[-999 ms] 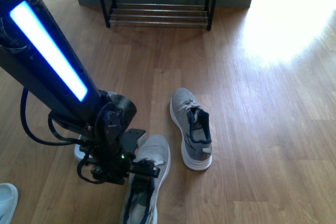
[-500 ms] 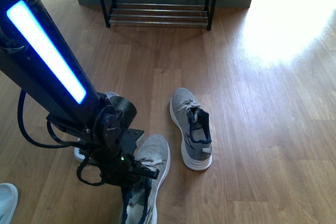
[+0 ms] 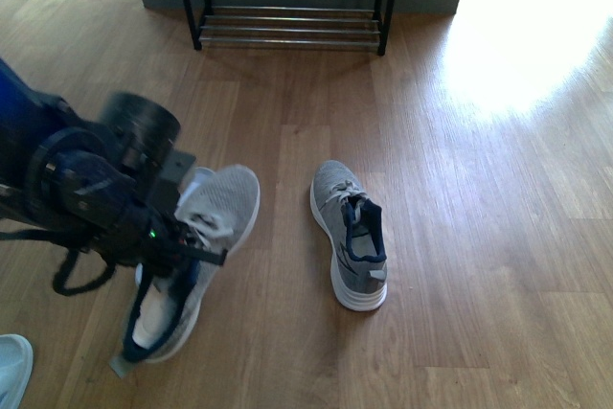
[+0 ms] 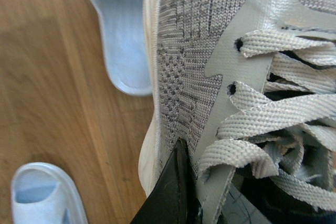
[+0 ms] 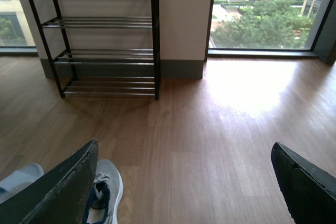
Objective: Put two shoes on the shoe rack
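We see a brown wood-plank floor (image 3: 460,237), sunlit in a bright patch (image 3: 522,55) at far right. Beyond stands a white wall (image 5: 181,14) with grey skirting (image 5: 181,69), and right of it a large window (image 5: 262,19) showing green trees (image 5: 252,30).

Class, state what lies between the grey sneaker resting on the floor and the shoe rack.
Only bare wooden floor separates sneaker and rack, front view.

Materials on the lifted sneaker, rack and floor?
Lifted sneaker: grey knit textile, matte; mesh weave shows; flat woven laces. Shoe rack: black frame, shiny silver rods, likely metal. Floor: glossy wood-grain planks; wood or laminate unclear.
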You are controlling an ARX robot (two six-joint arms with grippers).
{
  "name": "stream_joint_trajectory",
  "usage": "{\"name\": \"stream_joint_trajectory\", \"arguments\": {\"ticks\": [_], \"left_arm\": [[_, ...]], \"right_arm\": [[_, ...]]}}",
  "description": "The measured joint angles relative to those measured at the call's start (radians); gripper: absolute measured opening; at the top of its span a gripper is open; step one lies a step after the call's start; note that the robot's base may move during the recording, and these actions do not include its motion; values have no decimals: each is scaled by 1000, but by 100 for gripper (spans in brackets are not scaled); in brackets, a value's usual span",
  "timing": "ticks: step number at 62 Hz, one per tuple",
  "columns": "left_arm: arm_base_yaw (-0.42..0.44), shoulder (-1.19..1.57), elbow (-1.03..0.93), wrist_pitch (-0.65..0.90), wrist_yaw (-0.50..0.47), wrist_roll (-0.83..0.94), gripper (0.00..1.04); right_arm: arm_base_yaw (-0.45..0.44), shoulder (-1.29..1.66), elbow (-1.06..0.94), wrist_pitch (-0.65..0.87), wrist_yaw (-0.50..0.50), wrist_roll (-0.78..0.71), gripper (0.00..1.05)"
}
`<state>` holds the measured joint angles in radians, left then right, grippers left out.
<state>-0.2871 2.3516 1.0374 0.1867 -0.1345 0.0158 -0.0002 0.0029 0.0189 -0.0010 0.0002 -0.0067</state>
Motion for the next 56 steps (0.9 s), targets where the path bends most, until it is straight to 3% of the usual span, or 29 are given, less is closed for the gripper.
{"name": "stream_joint_trajectory", "arguments": {"ticks": [17, 34, 46, 56], "left_arm": [[19, -504, -300, 83, -113, -47, 1], [-3, -994, -508, -2, -274, -61, 1], [-91, -1369, -599, -150, -398, -71, 1], [-255, -1614, -645, -287, -599, -119, 1]], "right_arm": [[0, 0, 0, 0, 0, 0, 96], [0, 0, 0, 0, 0, 0, 96], [0, 0, 0, 0, 0, 0, 96], [0, 0, 0, 0, 0, 0, 96]]}}
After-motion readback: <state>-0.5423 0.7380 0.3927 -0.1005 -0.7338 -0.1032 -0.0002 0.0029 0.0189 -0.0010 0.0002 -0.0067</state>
